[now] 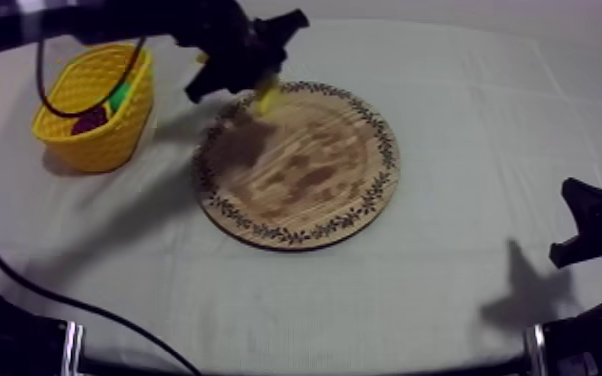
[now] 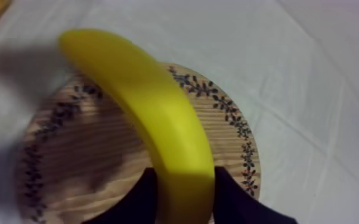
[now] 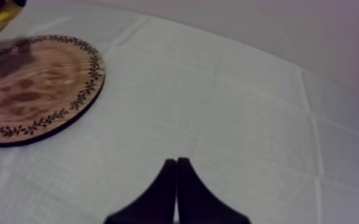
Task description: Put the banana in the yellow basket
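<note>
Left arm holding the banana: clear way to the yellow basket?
Probably yes: left gripper is shut on the banana over the wooden board, and nothing stands between it and the open yellow basket.

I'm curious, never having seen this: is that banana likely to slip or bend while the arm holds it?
Probably stiff: the banana juts out from the left gripper over the board without sagging. Its smooth skin could let it swivel, since the fingers pinch only one end. Curved, it would likely rock rather than roll.
</note>
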